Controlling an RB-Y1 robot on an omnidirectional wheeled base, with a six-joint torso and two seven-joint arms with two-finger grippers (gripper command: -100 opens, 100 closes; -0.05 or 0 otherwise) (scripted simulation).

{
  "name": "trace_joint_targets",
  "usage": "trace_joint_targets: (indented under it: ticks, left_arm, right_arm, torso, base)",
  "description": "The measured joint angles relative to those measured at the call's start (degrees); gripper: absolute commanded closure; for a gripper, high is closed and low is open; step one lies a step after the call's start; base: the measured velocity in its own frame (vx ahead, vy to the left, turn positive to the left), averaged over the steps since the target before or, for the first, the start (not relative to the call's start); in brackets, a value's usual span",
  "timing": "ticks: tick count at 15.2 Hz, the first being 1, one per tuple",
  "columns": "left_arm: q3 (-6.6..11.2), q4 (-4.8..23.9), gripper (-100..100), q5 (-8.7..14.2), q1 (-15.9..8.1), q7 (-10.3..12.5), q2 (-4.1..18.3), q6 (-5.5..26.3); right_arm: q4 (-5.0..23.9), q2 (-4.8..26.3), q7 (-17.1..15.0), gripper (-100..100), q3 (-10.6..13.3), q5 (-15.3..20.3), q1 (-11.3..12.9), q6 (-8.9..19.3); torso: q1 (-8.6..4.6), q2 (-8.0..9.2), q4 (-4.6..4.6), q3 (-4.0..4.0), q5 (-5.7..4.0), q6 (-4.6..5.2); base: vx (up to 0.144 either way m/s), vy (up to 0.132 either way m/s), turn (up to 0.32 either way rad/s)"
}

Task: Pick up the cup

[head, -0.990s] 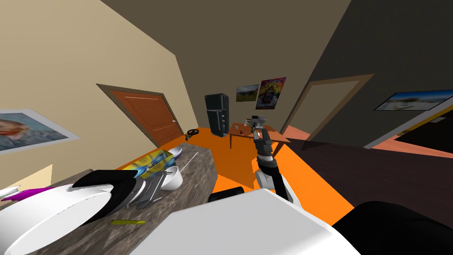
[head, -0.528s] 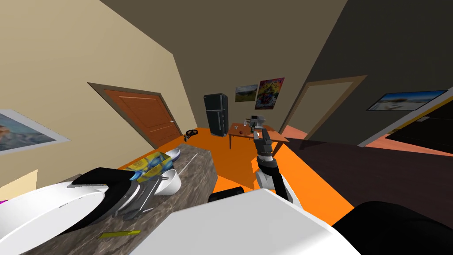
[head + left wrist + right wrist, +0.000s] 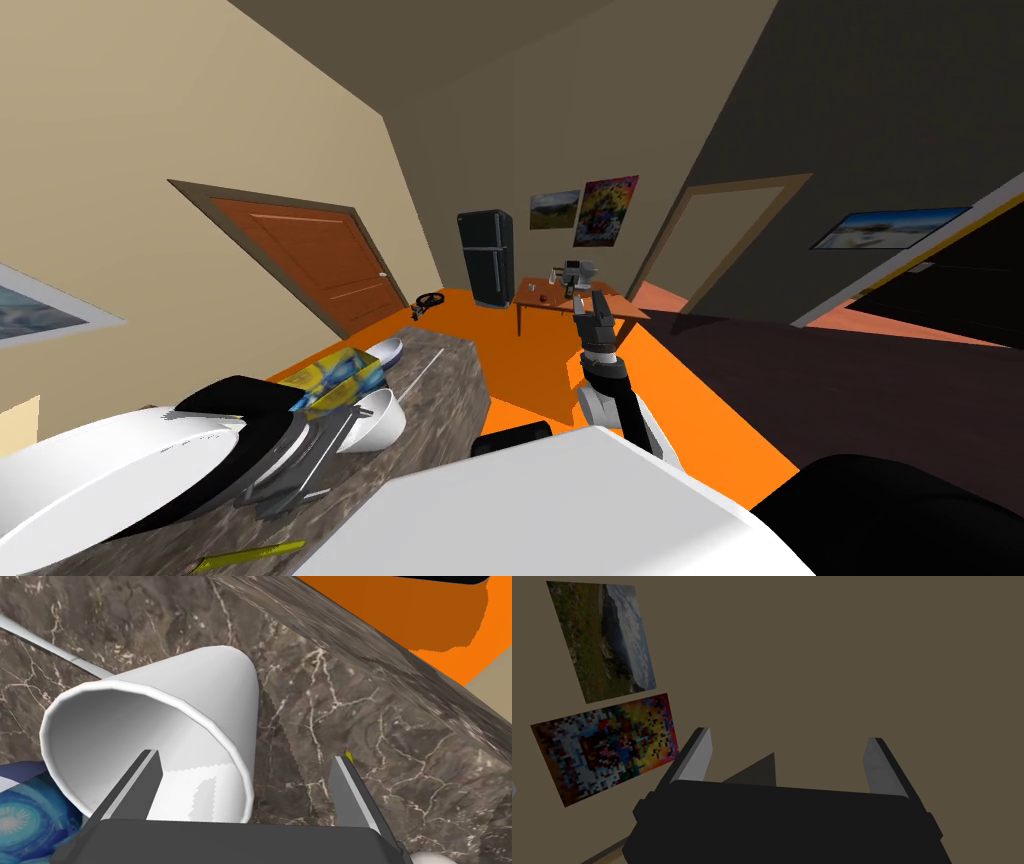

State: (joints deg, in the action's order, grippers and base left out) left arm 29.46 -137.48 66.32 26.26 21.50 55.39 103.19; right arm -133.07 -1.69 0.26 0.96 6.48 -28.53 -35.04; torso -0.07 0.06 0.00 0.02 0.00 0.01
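One plain white cup (image 3: 200, 691), a smooth tapered cone with a thin rounded rim and no handle, sits on the dark brown marble countertop (image 3: 350, 701) with pale veins. Its wide mouth is turned toward our left gripper (image 3: 246, 757), so we look straight into its shaded white inside, and its narrower base points away toward the counter's edge.

From the head, the cup (image 3: 378, 420) lies on our left side of the countertop (image 3: 445, 395), just near of a blue and yellow box (image 3: 335, 378), with a shallow white bowl (image 3: 388, 349) farther along. A thin yellow stick (image 3: 250, 553) lies on the near end of the slab, well apart from the cup.

Our left gripper (image 3: 325, 445) is at the cup's rim with its jaws released and spread wide, grasping nothing. One blade reaches inside the mouth and the other stands outside over bare marble, so the rim's wall on that side lies between them. Whether the inner blade touches the wall we cannot tell from this angle.

Our right gripper (image 3: 580, 270) is raised far ahead, away from the counter. In its own view the right gripper (image 3: 789, 737) has its blades parted and nothing between them.
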Motion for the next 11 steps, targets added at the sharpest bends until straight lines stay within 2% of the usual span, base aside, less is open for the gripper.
trace_joint_targets:
  ticks: [2,3,8,11]
  left_arm:
    - [-1.1,1.6,-100,-1.6,0.2,-1.2,-0.5,-1.4]
    - [-1.21,1.8,100,-1.8,0.3,-1.4,-0.6,-1.7]
    - [-1.2,1.8,100,-1.7,0.3,-1.4,-0.6,-1.7]
    - [0.34,-0.2,100,0.3,0.2,-0.2,0.0,-0.1]
  right_arm:
    - [0.0,0.0,0.0,0,0.0,0.0,0.0,0.0]
    - [0.0,0.0,0.0,0,0.0,0.0,0.0,0.0]
    - [0.0,0.0,0.0,0,0.0,0.0,0.0,0.0]
    - [0.0,0.0,0.0,0,0.0,0.0,0.0,0.0]
  torso:
    - [-0.04,0.08,0.02,0.05,-0.01,-0.01]
    - [-0.03,0.07,0.03,0.05,-0.02,-0.02]
    - [0.01,-0.02,0.01,0.0,0.01,-0.01]
    - [0.06,-0.14,0.01,-0.05,-0.01,-0.02]
  base:
    - [-0.036,-0.017,-0.049]
    - [-0.009,-0.004,0.001]
    - [0.004,0.001,0.018]
    - [0.04,0.018,0.071]
